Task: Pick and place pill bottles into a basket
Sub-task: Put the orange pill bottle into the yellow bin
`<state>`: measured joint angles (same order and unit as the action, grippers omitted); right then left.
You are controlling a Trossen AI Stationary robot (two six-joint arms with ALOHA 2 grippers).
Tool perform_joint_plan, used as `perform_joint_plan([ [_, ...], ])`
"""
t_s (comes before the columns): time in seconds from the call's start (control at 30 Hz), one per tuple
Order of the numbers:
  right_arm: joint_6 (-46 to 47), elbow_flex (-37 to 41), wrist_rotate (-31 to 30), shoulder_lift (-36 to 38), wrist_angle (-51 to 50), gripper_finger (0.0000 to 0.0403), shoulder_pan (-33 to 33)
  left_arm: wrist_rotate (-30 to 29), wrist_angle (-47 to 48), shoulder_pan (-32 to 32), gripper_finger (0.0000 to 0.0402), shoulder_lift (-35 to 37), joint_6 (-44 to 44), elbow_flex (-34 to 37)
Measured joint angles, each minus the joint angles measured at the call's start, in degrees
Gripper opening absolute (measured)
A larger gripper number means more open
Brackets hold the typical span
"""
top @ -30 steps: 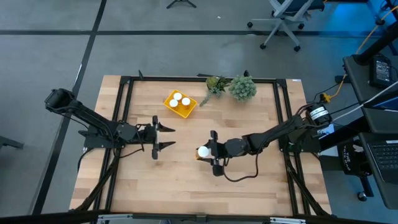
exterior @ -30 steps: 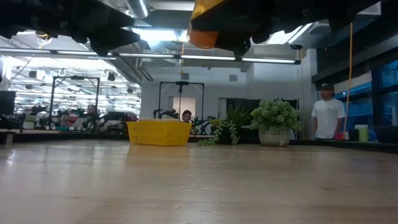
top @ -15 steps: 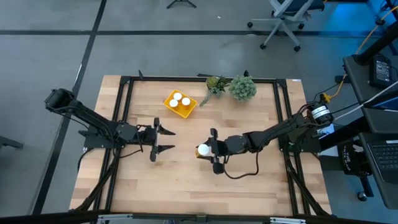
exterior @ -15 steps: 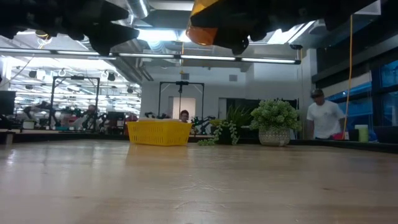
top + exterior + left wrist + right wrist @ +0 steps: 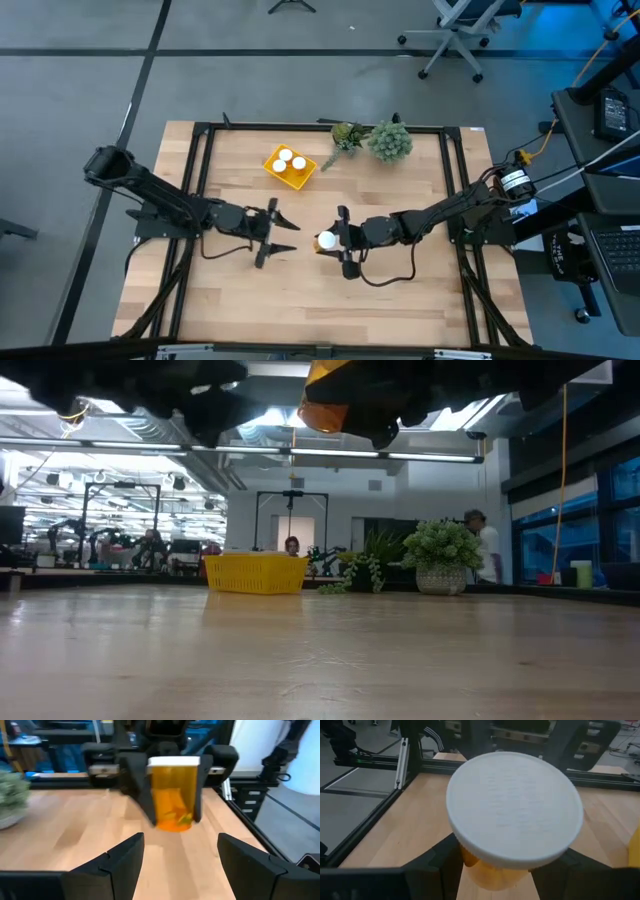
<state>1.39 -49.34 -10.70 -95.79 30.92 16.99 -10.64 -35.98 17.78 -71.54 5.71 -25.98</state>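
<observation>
My right gripper [image 5: 330, 243] is shut on a pill bottle with an orange body and a white cap [image 5: 326, 241], near the table's middle and high above the wood; the bottle also shows at the top of the low view [image 5: 326, 410]. My left gripper [image 5: 279, 238] is open and empty, just left of the bottle, and its fingers [image 5: 120, 865] point at the bottle [image 5: 172, 795]. The yellow basket [image 5: 277, 175] stands at the far middle-left, with three white-capped bottles [image 5: 291, 160] upright in it. My right gripper pinches the bottle's orange body [image 5: 172, 800] between its two fingers, just below the white cap [image 5: 515, 807]. The fingers lie level and come from the table's right. The bottle stands upright with its cap up, lifted clear of the table.
Two green potted plants [image 5: 375, 138] stand at the far edge, right of the basket. A black frame [image 5: 200, 150] runs round the table. Bare wood lies along the near side [image 5: 320, 310]. A person [image 5: 482, 550] walks in the room beyond the table.
My left gripper has gone toward the table's right edge, toward the held bottle, and has turned a little; it stays open. My right gripper has kept the bottle nearly still. The person in the room has walked leftward in the low view.
</observation>
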Motion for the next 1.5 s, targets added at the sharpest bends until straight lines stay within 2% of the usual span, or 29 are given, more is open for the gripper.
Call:
perform_joint_plan([
  [0.27, 0.0, 0.0, 0.0, 0.0, -0.4, 0.0190, 0.0, 1.5, 0.0, 0.0, 0.0256, -6.0, -4.9, -7.9],
  [0.5, 0.0, 0.0, 0.3, 0.0, -0.5, 0.0190, 0.0, 1.2, 0.0, -1.2, 0.0260, -9.0, -3.1, -10.7],
  [0.93, -0.4, 0.0, 0.3, 0.0, -0.8, 0.0190, 0.0, 3.4, 0.1, -3.3, 0.0261, -13.9, -0.9, -14.5],
  [1.5, -0.4, 0.0, 0.3, -0.2, -1.4, 0.0190, 0.0, 4.5, -1.4, -3.9, 0.0260, -15.8, 1.1, -14.6],
])
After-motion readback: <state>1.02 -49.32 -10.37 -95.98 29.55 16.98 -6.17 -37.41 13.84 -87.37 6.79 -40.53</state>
